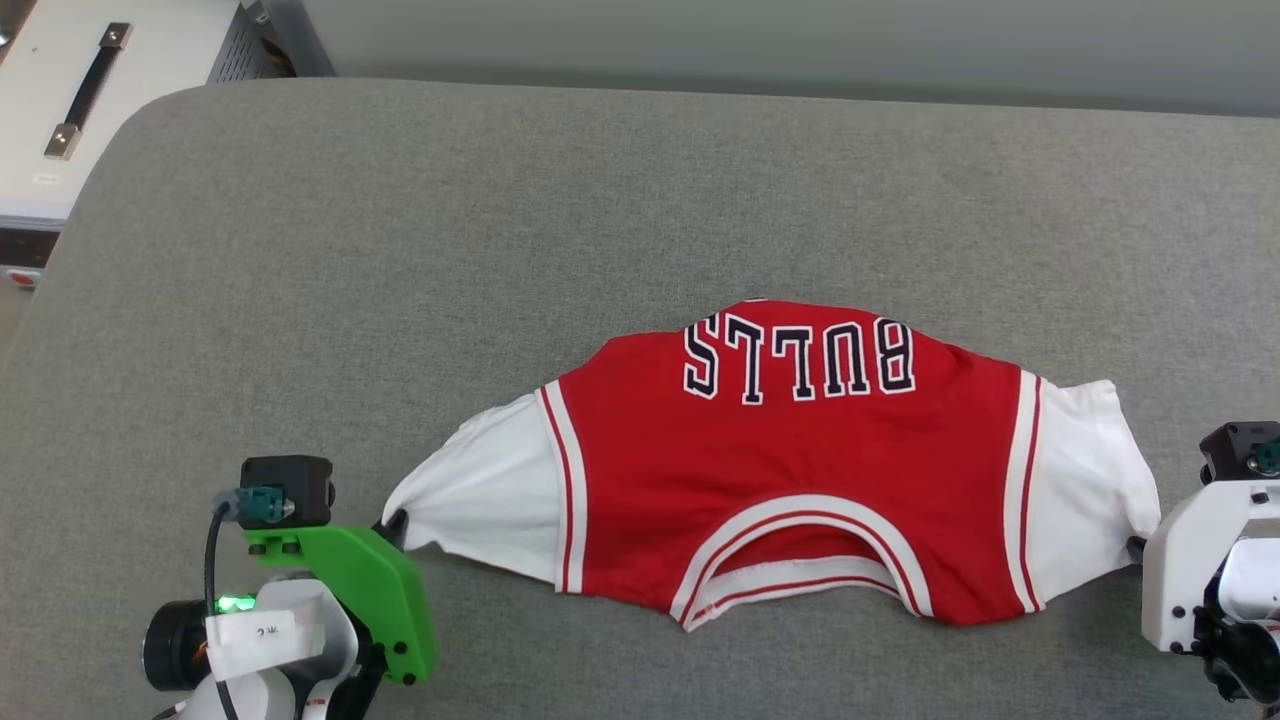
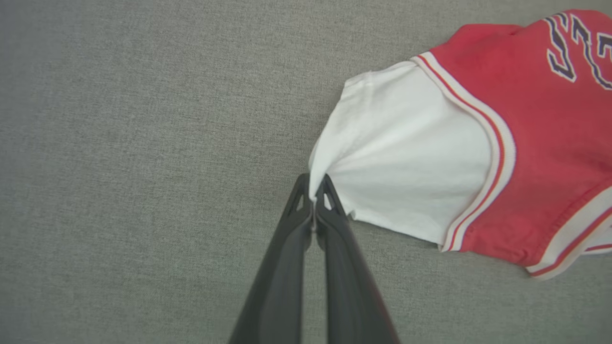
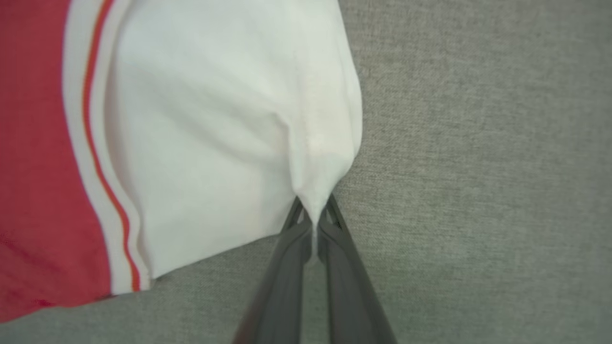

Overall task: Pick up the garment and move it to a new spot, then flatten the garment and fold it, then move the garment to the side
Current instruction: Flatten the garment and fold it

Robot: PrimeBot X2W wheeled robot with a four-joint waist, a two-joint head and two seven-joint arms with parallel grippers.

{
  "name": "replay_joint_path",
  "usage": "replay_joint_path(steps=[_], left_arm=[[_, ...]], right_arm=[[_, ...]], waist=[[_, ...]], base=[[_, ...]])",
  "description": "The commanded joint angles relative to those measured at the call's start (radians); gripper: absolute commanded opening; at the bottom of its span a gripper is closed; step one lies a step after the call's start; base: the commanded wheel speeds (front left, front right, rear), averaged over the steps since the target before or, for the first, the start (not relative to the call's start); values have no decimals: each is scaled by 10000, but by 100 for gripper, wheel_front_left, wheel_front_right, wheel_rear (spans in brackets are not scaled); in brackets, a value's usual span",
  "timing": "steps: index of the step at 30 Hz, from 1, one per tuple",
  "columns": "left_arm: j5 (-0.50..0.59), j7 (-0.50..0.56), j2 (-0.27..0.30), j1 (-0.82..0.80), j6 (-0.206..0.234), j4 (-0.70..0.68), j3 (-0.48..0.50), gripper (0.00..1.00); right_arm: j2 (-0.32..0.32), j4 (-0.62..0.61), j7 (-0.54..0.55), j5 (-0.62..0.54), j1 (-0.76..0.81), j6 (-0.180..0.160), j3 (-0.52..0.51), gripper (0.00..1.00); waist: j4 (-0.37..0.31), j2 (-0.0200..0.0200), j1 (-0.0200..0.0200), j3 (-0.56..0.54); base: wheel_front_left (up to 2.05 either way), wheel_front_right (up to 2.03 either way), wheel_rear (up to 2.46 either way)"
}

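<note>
- Left gripper [image 2: 314, 191], lower left: pinched on garment [image 1: 790, 450] sleeve edge.
- Right gripper [image 3: 315, 215], lower right: clamped on opposite sleeve.
- Open grey surface [image 1: 400, 230] above; white cabinet [image 1: 60, 100] upper left.

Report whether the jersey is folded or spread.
Folded once: the garment ends right past the lettering; sleeves out sideways, pinched by the left gripper and right gripper.

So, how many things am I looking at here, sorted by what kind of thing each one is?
Red and white jersey: 1
Pairs of dark fingers: 2, the left fingers and the right fingers, each shut on the jersey
Grey padded surface: 1
White cabinet with a black handle: 1
Total: 5
</note>
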Motion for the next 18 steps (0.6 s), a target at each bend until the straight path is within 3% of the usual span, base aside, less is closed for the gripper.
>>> replay_joint_path(steps=[1, 9, 18], left_arm=[[54, -98, 167, -172, 25, 32, 98, 0], [-127, -77, 429, -412, -315, -399, 115, 0], [-540, 197, 904, -1502, -706, -1341, 509, 0]], right_arm=[[-93, 83, -44, 193, 97, -6, 60, 0], [-1149, -879, -593, 1327, 230, -6, -91, 0], [-2118, -2184, -306, 2311, -728, -6, -401, 0]], waist=[[-143, 0, 0, -340], [-423, 0, 0, -1289], [-830, 0, 0, -2119]], base=[[0, 0, 0], [0, 0, 0], [0, 0, 0]])
